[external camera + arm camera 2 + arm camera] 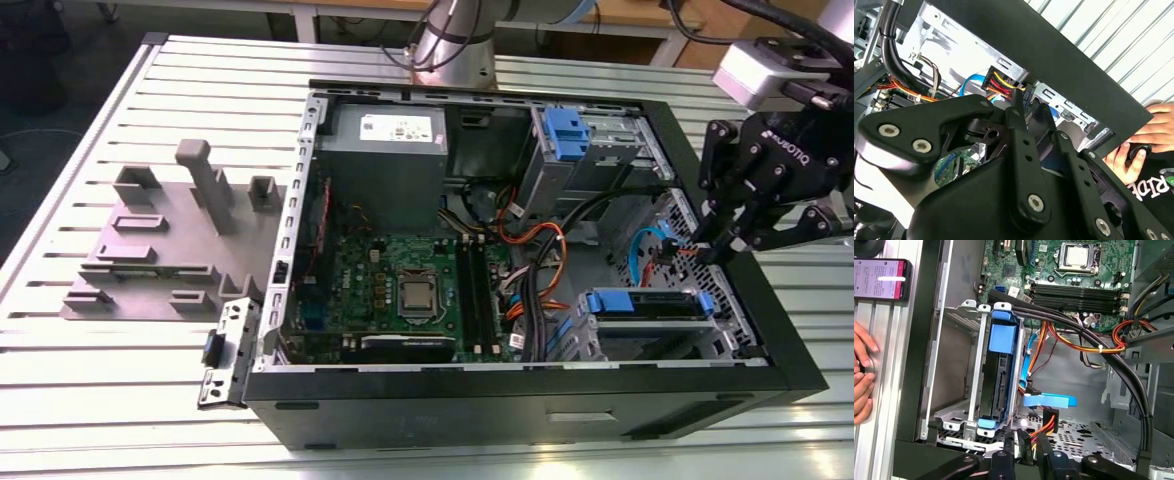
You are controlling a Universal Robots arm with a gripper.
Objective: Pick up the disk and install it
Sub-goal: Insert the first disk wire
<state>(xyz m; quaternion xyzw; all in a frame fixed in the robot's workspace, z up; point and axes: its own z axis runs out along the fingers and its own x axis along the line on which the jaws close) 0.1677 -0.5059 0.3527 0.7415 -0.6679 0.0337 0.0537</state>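
Exterior view: jaws (697, 250) pinch power connector (667, 262) inside case (534, 385); disk (650, 303) seated in bay.

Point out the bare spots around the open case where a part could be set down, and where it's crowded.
Free: slatted table in front of the grey fixture, and the strip before the case. Crowded: cables beside the drive cage, where the gripper hangs.

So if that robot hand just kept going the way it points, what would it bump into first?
Probably the bundle of red, yellow and black power wires with its connector, right ahead of the hand, beside the drive cage inside the computer case. Depth is hard to judge.
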